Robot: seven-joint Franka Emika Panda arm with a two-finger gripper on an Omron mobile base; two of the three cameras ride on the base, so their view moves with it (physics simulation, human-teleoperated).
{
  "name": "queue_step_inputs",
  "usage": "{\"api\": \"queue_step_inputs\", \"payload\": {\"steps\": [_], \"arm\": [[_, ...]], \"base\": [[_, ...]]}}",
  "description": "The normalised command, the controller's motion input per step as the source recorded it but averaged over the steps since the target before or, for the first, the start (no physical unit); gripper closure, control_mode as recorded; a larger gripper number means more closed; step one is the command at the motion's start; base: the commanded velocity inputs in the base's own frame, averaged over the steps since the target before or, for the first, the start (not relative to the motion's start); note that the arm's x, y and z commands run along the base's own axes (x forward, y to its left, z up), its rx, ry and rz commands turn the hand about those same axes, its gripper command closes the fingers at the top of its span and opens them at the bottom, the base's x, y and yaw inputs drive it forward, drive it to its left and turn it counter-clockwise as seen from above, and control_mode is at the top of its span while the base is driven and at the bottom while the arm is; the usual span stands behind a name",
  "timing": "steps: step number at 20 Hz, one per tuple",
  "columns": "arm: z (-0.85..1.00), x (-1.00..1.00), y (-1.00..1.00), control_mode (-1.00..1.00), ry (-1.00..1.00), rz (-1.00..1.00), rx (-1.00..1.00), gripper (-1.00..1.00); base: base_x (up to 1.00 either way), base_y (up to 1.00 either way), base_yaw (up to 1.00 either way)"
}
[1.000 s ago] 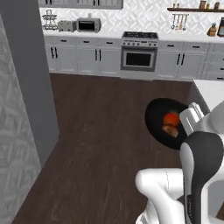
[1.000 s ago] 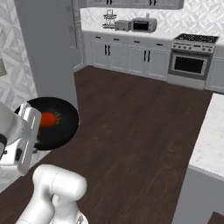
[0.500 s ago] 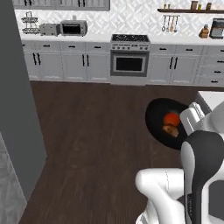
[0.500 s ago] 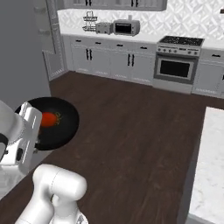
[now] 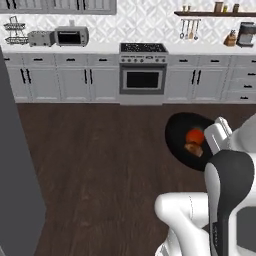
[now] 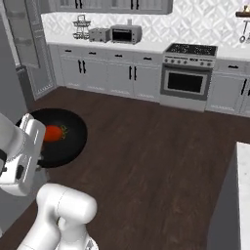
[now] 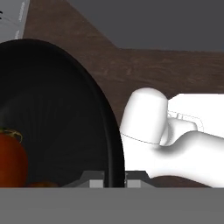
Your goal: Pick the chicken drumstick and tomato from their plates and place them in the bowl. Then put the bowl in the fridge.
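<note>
My gripper is shut on the rim of the wide black bowl and holds it above the dark wood floor. Inside the bowl lie the red tomato and, beside it, the brown chicken drumstick. From the right base view the bowl hangs at the left with the tomato in it, the gripper on its near rim. The hand view has the bowl's rim running between the fingertips of the gripper, and the tomato at the left. The fridge is a dark grey slab at the left. The plates are out of view.
A row of grey cabinets with a stove, a microwave and a toaster lines the far wall. A white counter corner stands at the right. Open wood floor lies between.
The whole picture has shifted, so the base has moved: the stove wall is now nearer and more head-on, the grey slab narrower. The bowl stays held in the same spot by the arm.
</note>
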Motion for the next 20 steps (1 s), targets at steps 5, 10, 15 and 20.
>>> {"api": "queue_step_inputs", "payload": {"steps": [5,10,15,20], "arm": [[0.00,0.00,0.00,1.00,0.00,0.00,0.00,1.00],[0.00,0.00,0.00,1.00,0.00,0.00,0.00,1.00],[0.00,0.00,0.00,1.00,0.00,0.00,0.00,1.00],[0.00,0.00,0.00,1.00,0.00,0.00,0.00,1.00]], "base": [[1.00,-0.04,-0.01],[1.00,-0.32,0.21],[1.00,-0.21,0.64],[1.00,-0.53,0.68]]}}
